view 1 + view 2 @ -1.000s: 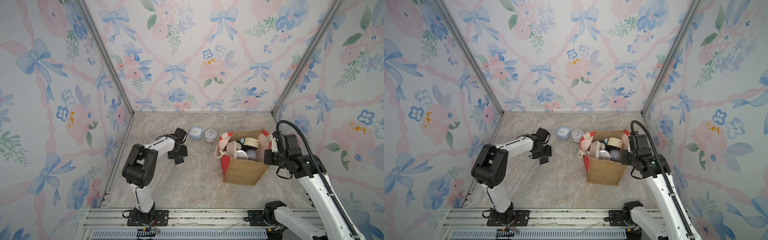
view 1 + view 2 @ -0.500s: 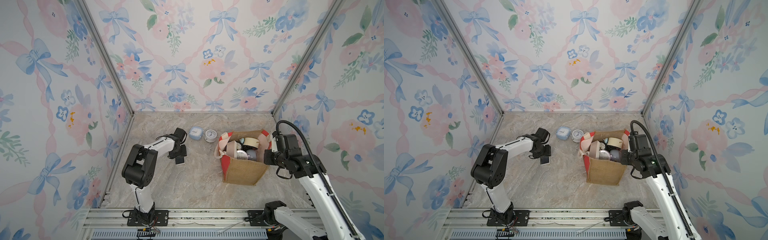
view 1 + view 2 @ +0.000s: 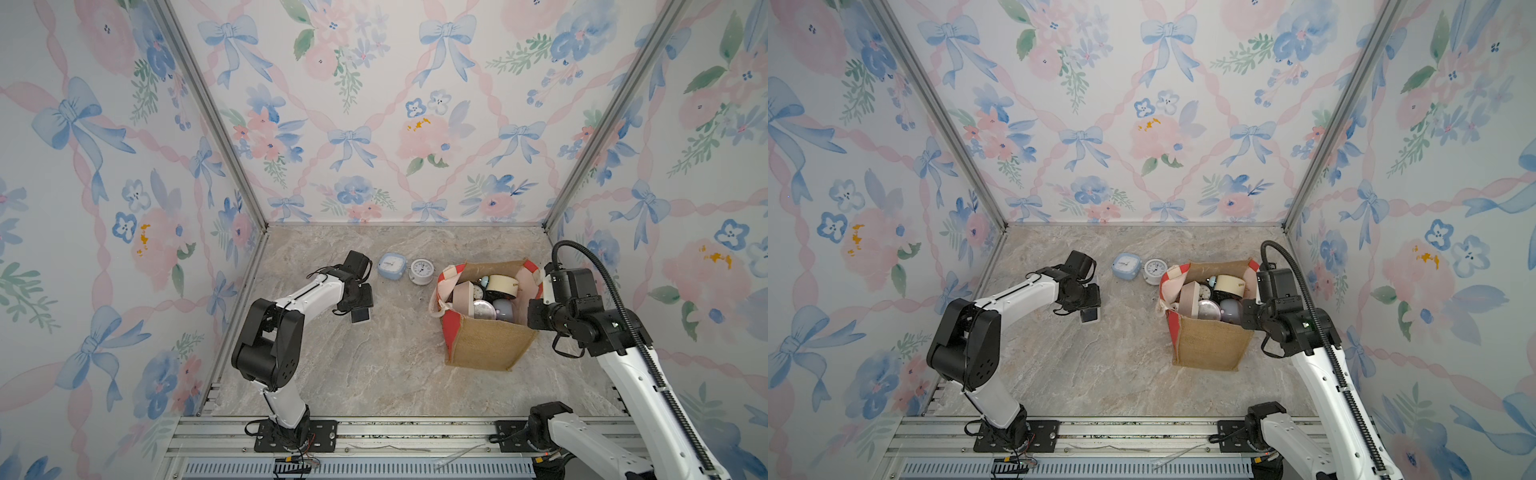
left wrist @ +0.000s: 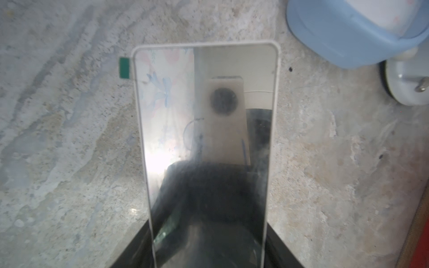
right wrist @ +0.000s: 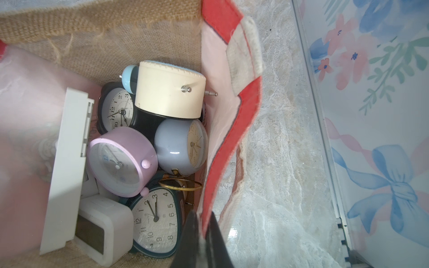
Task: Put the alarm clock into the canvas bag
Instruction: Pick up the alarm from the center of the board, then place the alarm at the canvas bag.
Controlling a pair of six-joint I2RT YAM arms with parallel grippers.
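Mirrored alarm clock (image 4: 204,139) within left hand (image 4: 207,239)

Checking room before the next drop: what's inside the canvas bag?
Inside the canvas bag: cream clock, black clock, lilac clock, grey-blue clock, teal clock, white digital clock, white slab. Whatever lies beneath them is covered.

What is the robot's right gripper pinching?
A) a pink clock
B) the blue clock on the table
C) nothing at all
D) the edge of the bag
D: in the right wrist view the right gripper is shut on the red rim of the bag.
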